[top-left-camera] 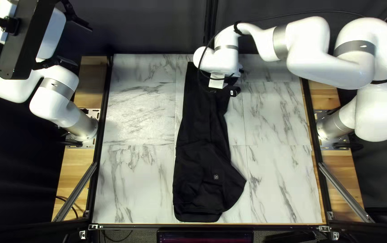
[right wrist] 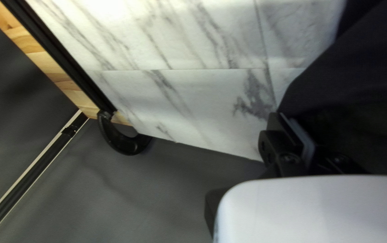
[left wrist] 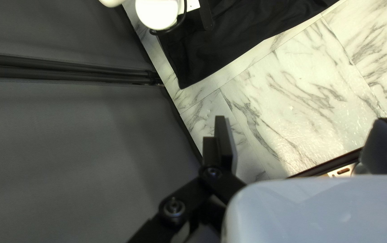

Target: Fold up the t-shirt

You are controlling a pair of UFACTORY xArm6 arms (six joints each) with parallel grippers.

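Black t-shirt (top-left-camera: 200, 180) lies on the marble-patterned table (top-left-camera: 135, 108), in its middle, as a long dark strip from near the far edge to near the near edge; the part toward the far edge is narrow, the part toward the near edge broader; there a blunt corner juts toward the right of the top left view, and a small pale mark (top-left-camera: 216, 177) shows on the cloth.

Left gripper (top-left-camera: 81, 45) is raised beyond the table's left edge, well apart from the t-shirt; in the left wrist view its two fingers stand wide, nothing held; ahead of it lie bare tabletop and one end of the shirt, with a grey curtain (left wrist: 67, 126) beside.

Right arm (top-left-camera: 310, 49) reaches in over the far part of the table; right gripper (top-left-camera: 218, 83) is at the shirt's far end; in the right wrist view dark cloth lies beside and beyond it; whether it is wide, narrow or gripping cloth cannot be told.
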